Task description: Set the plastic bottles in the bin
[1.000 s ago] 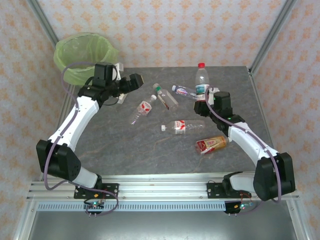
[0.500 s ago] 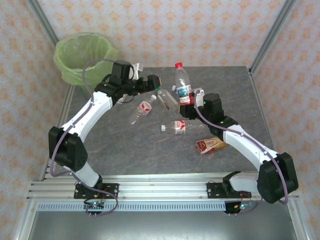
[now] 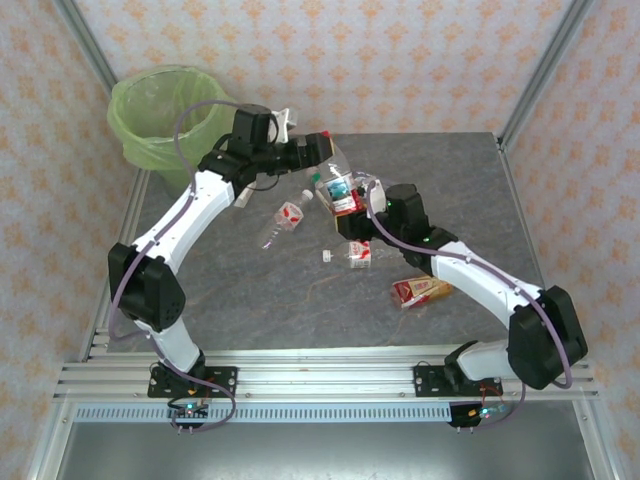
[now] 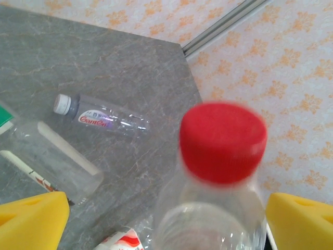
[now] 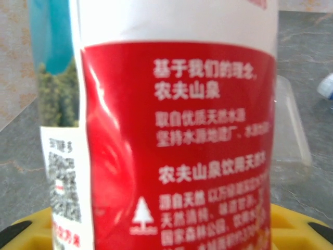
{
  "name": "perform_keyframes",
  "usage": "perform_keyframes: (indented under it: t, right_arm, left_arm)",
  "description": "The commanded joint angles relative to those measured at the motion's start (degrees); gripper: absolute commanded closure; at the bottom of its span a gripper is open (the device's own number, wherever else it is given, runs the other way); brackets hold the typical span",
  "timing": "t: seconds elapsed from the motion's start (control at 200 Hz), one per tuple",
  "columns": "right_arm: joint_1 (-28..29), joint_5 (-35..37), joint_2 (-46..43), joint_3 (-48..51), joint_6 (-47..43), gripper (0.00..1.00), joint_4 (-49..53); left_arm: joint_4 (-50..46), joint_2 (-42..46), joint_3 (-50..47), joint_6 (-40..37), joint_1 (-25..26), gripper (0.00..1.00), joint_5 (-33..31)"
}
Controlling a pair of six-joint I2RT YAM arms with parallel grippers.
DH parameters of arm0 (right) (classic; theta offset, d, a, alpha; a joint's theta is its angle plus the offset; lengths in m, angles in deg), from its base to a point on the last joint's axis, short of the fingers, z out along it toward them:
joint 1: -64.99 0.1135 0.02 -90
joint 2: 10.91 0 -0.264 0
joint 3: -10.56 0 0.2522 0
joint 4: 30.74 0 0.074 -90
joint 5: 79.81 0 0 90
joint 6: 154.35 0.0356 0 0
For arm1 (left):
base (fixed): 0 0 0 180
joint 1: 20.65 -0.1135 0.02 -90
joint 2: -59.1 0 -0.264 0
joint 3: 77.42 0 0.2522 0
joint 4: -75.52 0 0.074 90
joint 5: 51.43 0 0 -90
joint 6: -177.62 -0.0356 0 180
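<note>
My right gripper point(image 3: 362, 196) is shut on a clear red-capped bottle point(image 3: 338, 186) and holds it above the table's back middle. Its red-white label point(image 5: 182, 146) shows very close in the right wrist view, above yellow fingers point(image 5: 299, 226). My left gripper point(image 3: 322, 152) is open, with the bottle's red cap point(image 4: 222, 141) and neck between its yellow fingers point(image 4: 31, 221), which stand clear of it. The green-lined bin point(image 3: 165, 110) stands off the back left corner. Other bottles lie on the table: a white-capped one point(image 3: 285, 218), one point(image 3: 356, 252) under the right arm, and a brown-orange one point(image 3: 422, 290).
In the left wrist view a small white-capped bottle point(image 4: 101, 115) and a clear green-capped bottle point(image 4: 49, 164) lie on the grey tabletop point(image 4: 119, 57). Metal frame posts point(image 3: 545, 65) rise at the back corners, with patterned walls behind.
The right arm carried the red-capped bottle from the back right leftward toward the left gripper. The left arm swung right from beside the bin until its fingers flank the bottle's top.
</note>
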Motion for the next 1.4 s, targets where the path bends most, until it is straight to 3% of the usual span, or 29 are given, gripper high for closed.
perform_keyframes:
  t: [0.0,0.28,0.581,0.726,0.831,0.891,1.176,1.341,1.396]
  right_arm:
    - [1.66,-4.17,0.68,-2.87,-2.03,0.60,-3.38]
    - [2.39,-5.38,1.92,-4.65,-2.02,0.60,-4.10]
    - [2.46,-4.87,2.26,-4.11,-1.45,0.60,-5.18]
    - [2.52,-3.50,2.52,-3.21,-1.84,0.60,-5.08]
    - [2.48,-2.64,2.53,-2.73,-1.36,0.60,-5.13]
    - [2.51,-2.39,2.31,-2.50,-1.34,0.59,-5.17]
    - [2.48,-2.03,2.41,-2.72,-2.28,0.59,-4.81]
    - [2.54,-2.26,2.83,-2.85,-2.30,0.59,-4.54]
    - [2.53,-2.45,2.80,-2.81,-2.13,0.59,-4.71]
  left_arm:
    - [-1.71,-1.47,2.48,-2.25,0.58,0.04,0.65]
    - [-3.11,-3.72,5.45,-2.63,0.83,0.10,1.54]
    - [-4.66,-2.89,4.75,-4.23,1.00,0.39,0.47]
    - [-5.12,-2.08,5.06,-4.82,0.76,0.37,-1.05]
    - [-5.27,-1.07,5.06,-4.90,0.28,0.23,-2.25]
    - [-5.28,-0.45,4.88,-5.12,-0.11,0.21,-2.77]
    - [-0.59,1.98,0.95,-1.10,-4.41,0.22,0.93]
    - [-1.83,3.24,0.93,-1.85,-6.23,0.22,-0.60]
    - [-2.24,3.57,0.84,-2.63,-6.45,0.27,-1.49]
